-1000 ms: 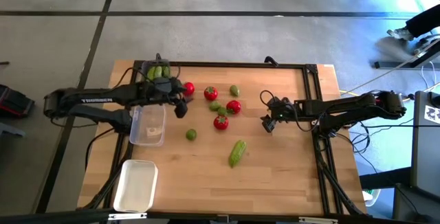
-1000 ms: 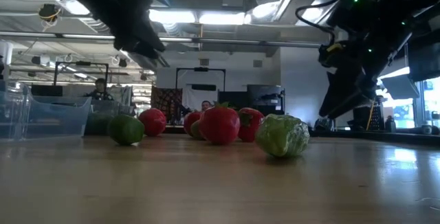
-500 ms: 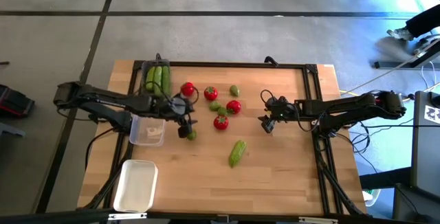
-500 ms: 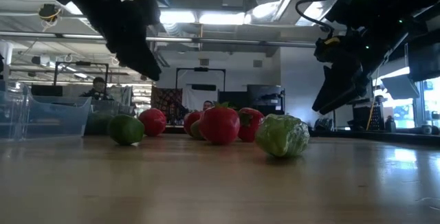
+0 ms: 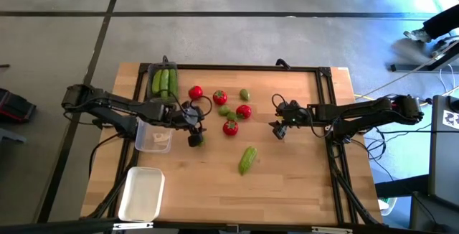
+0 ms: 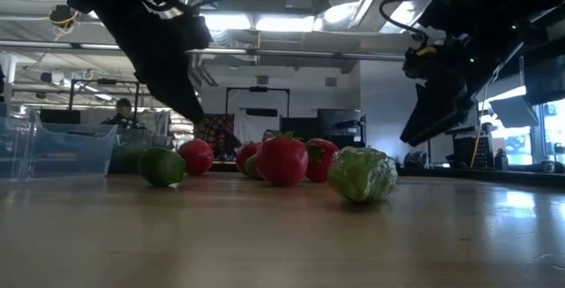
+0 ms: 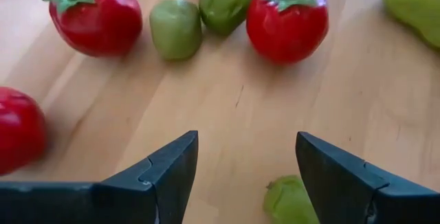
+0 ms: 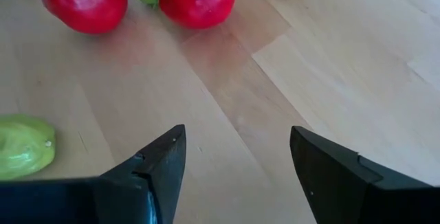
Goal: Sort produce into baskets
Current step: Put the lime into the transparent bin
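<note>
Several toy tomatoes (image 5: 219, 97) and small green fruits (image 5: 224, 110) lie loose mid-table, with one light-green cucumber (image 5: 247, 159) nearer the front. Three cucumbers lie in the dark grey basket (image 5: 153, 69). My left gripper (image 5: 193, 138) hovers open just above a small green fruit (image 7: 289, 200), which lies on the wood near one fingertip (image 7: 309, 148). My right gripper (image 5: 278, 129) stands open over bare wood to the right of the tomatoes, with nothing between its fingers (image 8: 237, 131).
A clear basket (image 5: 154, 135) stands just left of my left gripper, and a white basket (image 5: 141, 193) sits at the near left corner. A black frame (image 5: 324, 90) borders the table. Bare wood lies at the front and right.
My left gripper has swung from beside the dark grey basket toward the table's near edge and sunk over the small green fruit, tipping further down. The cucumbers in the dark grey basket now show. The produce has not moved.
</note>
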`<state>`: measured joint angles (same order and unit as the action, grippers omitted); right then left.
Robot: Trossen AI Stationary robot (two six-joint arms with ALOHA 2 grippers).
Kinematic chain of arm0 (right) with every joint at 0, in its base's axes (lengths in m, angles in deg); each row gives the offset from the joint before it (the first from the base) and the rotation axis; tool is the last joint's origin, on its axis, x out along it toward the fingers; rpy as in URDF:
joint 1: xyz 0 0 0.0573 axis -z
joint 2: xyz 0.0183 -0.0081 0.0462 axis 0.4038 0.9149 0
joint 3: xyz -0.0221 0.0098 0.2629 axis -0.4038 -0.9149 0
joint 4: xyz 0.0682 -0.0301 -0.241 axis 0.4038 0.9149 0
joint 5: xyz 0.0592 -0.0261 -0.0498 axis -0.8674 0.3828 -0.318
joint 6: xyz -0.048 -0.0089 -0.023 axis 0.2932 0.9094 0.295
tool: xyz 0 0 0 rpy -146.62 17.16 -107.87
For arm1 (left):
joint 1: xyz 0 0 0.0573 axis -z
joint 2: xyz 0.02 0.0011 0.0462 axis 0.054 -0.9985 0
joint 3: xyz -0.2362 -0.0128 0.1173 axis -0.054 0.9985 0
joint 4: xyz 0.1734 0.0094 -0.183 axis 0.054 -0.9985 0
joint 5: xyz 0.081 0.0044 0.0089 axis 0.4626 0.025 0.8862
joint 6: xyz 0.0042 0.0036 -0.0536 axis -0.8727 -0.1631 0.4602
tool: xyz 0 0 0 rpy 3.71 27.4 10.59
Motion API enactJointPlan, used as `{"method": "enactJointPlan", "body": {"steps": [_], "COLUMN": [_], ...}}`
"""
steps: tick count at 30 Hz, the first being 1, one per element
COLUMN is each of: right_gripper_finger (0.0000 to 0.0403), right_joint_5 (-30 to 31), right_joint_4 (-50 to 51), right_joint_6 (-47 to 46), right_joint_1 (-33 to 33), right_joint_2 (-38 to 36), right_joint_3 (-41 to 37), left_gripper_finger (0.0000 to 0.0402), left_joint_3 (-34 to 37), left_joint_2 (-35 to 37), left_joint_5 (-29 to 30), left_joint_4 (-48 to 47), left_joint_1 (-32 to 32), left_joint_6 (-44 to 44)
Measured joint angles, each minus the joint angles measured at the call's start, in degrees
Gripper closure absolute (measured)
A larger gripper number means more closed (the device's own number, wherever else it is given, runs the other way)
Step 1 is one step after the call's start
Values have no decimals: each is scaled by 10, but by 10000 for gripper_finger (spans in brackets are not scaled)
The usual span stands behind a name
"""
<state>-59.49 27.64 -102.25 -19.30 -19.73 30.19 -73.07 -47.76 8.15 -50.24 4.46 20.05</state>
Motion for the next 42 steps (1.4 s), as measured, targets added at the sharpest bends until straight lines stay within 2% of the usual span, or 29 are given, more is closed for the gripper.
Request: {"method": "enactJointPlan", "body": {"steps": [6,10,18,22,27,30,36,42], "right_gripper_finger": [162,162,162,162,162,162,162,162], "right_joint_5": [0,0,1,22,26,26,26,29], "right_joint_4": [-45,-80,-83,-85,-83,-82,-82,-82], "right_joint_6": [40,71,74,87,84,67,44,53], "right_joint_1": [0,0,0,0,0,0,0,0], "right_joint_2": [0,0,0,0,0,0,0,0], "right_joint_3": [0,0,0,0,0,0,0,0], "left_gripper_finger": [163,163,163,163,163,163,163,175], "left_joint_3": [0,0,4,5,5,5,6,5], "left_joint_2": [-2,-2,-4,-9,-44,-74,-128,-143], "left_joint_5": [-2,-38,-59,-51,-42,-42,-48,-48], "left_joint_4": [3,-1,-25,-24,-24,-28,-21,-22], "left_joint_1": [2,7,53,66,69,69,69,69], "left_joint_6": [26,43,44,69,190,229,250,217]}}
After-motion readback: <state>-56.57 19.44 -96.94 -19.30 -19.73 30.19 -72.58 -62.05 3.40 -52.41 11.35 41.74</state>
